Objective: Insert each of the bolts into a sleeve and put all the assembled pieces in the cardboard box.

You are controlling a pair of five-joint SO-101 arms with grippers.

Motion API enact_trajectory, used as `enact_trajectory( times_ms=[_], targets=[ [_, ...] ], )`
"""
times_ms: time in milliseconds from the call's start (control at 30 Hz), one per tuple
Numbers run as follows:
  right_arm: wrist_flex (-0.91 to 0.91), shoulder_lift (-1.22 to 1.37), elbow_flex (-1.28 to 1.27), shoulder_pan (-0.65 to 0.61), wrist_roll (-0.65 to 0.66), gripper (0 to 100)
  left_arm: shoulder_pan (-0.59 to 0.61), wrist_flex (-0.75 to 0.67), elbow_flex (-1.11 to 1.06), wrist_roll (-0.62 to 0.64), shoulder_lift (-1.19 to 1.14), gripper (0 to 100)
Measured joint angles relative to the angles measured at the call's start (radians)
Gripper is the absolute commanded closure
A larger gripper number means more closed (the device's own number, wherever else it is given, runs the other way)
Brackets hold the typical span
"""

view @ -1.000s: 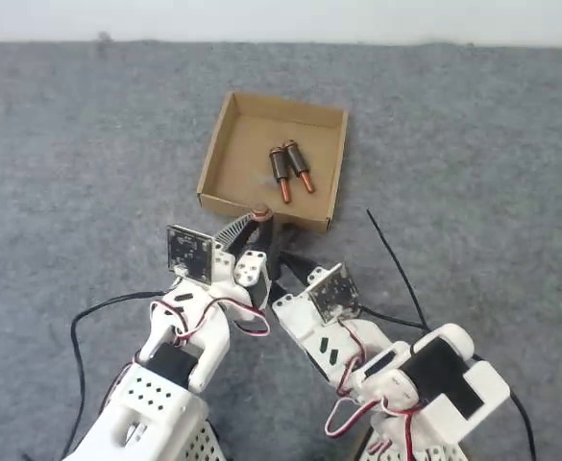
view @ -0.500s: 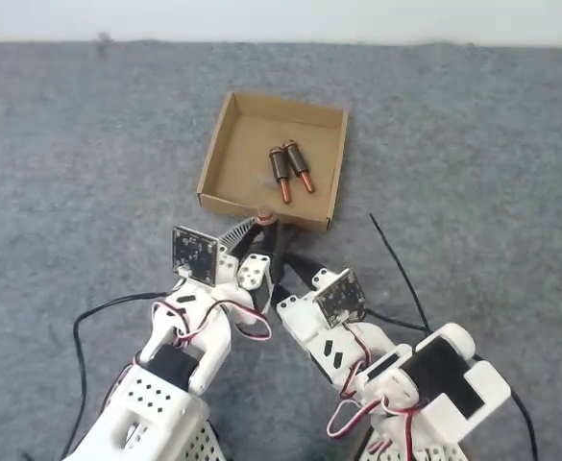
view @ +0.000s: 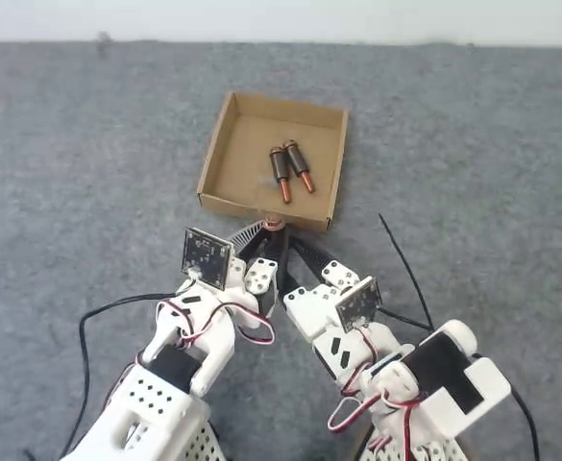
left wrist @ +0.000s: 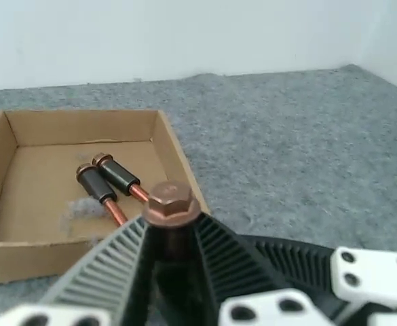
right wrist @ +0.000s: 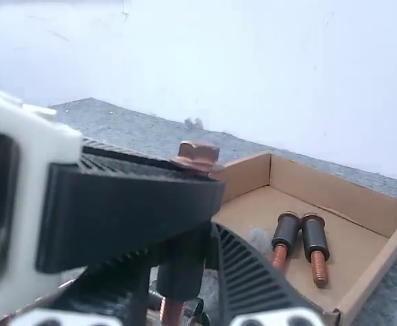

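Copper bolt pinched upright where two arms meet, box beyond

From 7 o'clock, the left end effector (left wrist: 171,231) is clenched just under the hex head of the bolt (left wrist: 172,202). From 5 o'clock the right end effector (right wrist: 181,258) clamps the black sleeve (right wrist: 178,275) around its shank, over the grey bench (view: 473,144). Just past them at 12 o'clock sits the cardboard box (view: 221,144), with two assembled pieces (view: 281,165) lying side by side near its middle, copper tips toward 5 o'clock.

Shiny coppery metal on the bolt (left wrist: 173,202); matt black finish on the sleeve (right wrist: 178,273) and ribbed plastic left pincer (left wrist: 173,239); plain brown cardboard box (view: 215,149); rough grey felt surface (view: 88,144).
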State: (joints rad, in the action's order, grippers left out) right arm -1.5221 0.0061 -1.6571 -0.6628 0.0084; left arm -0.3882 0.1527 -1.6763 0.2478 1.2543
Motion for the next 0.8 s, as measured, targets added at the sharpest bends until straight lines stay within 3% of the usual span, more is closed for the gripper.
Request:
enact_trajectory(
  times_ms=[200, 600, 800],
  targets=[
    [0.0, 0.0, 0.0, 0.006, 0.0, 99.3, 0.014, 0.002, -0.003, -0.003, 0.002, 76],
    [-0.009, 0.0, -0.002, 0.034, 0.002, 99.3, 0.018, 0.028, -0.006, -0.003, 0.008, 76],
    [-0.006, 0.0, -0.002, 0.031, 0.002, 99.3, 0.084, 0.048, 0.015, 0.003, 0.003, 76]
  ],
)
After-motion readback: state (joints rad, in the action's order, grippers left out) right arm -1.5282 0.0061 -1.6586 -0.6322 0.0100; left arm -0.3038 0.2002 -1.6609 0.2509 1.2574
